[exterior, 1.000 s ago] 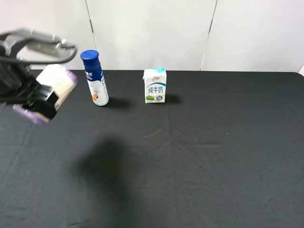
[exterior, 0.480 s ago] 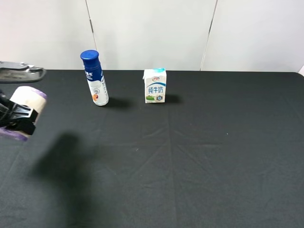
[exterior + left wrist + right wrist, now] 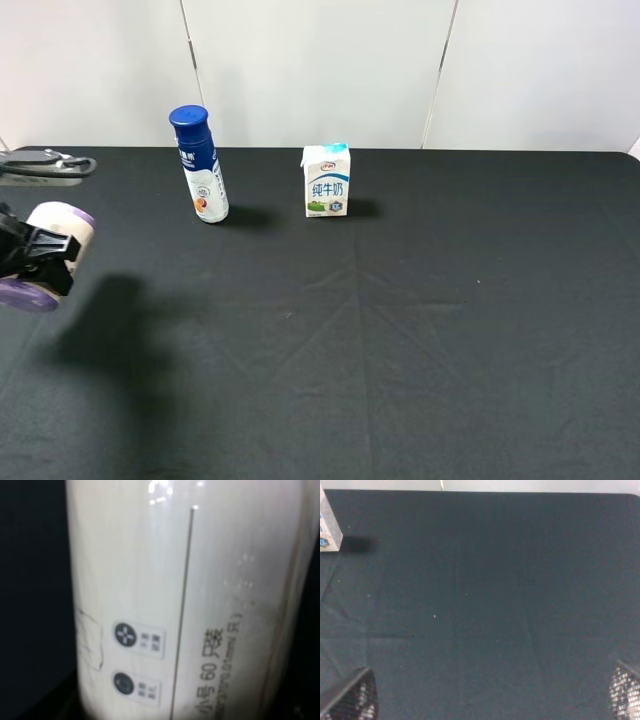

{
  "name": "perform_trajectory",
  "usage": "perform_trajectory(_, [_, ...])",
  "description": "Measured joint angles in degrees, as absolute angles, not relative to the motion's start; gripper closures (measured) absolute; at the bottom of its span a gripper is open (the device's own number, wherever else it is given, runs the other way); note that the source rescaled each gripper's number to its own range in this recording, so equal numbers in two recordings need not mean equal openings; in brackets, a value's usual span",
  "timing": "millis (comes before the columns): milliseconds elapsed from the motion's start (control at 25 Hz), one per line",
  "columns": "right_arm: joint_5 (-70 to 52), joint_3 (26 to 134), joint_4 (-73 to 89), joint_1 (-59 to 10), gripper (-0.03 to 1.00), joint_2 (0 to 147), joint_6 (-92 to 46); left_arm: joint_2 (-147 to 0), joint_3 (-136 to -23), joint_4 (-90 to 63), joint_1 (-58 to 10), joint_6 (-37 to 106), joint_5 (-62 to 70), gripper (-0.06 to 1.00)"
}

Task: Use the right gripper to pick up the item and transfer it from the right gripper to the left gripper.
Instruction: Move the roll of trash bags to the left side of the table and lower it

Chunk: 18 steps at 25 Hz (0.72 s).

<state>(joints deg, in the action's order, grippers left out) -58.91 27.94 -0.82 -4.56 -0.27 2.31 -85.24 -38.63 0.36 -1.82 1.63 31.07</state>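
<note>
The high camera caught the cream-white roll of bags [image 3: 60, 225] at the table's 9 o'clock edge. It was off the black cloth, tilted, with lilac rims at both ends and a shadow under it. The left gripper [image 3: 35, 255] was clamped across its middle. That gripper was mostly cut off by the frame edge, with only black fingers and a silver-grey bracket [image 3: 45, 165] at 12 o'clock of them in sight.

The left wrist camera showed what the high one could not: the cream-white roll [image 3: 190, 605] filled the frame, with a thin vertical seam line, two round icons and small print, blurred and only partly readable. Its ends and the fingers holding it fell outside or into the darkness there.

The right gripper [image 3: 487, 695] was absent from the high view. Its own wrist camera showed two meshed fingertips [image 3: 350, 697] far apart with bare black table [image 3: 480, 580] between them and nothing held.

A blue-capped bottle [image 3: 200, 165] stood upright at 11 o'clock from the table [image 3: 450, 330] centre, and a milk carton [image 3: 327, 180] at 12 o'clock. Only a cropped corner of the milk carton [image 3: 327, 530] reached the right wrist view.
</note>
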Motion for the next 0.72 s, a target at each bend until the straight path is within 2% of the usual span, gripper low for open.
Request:
perform_trajectory(320, [-58.91, 27.94, -0.82, -4.56, -0.03, -0.27, 2.31, -94.32, -42.14, -1.16, -1.82, 3.51, 29.48, 0.94])
perform_trajectory(720, [-58.91, 27.94, -0.82, -4.56, -0.03, -0.27, 2.31, -96.27, -42.26, -3.15, -2.56, 8.92, 28.16, 0.94])
